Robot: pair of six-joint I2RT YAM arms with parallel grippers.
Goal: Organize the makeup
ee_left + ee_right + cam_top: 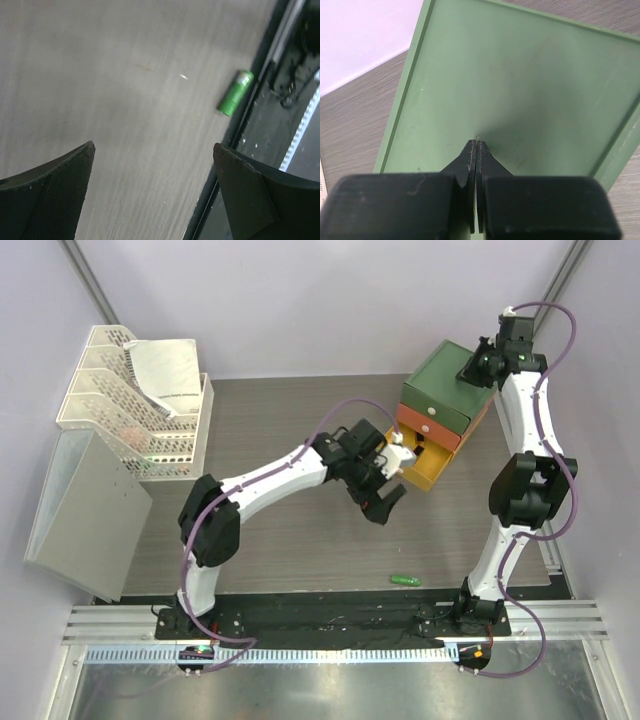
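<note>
A green tube [406,580] lies on the table near the front edge; it also shows in the left wrist view [235,92], next to the dark edge rail. My left gripper [388,502] is open and empty, above the table in front of the drawer box and well back from the tube. In its own view [152,147] only bare table lies between the fingers [55,195]. My right gripper [470,370] is shut and empty, its tips [477,142] on or just above the green top of the drawer box [530,75]. Small dark items show in the open yellow drawer.
The stacked drawer box [447,380] stands at the back right, with its yellow bottom drawer [428,468] pulled open toward my left wrist. White mesh racks [130,400] and a grey box [85,500] stand at the left. A metal rail [330,625] runs along the front.
</note>
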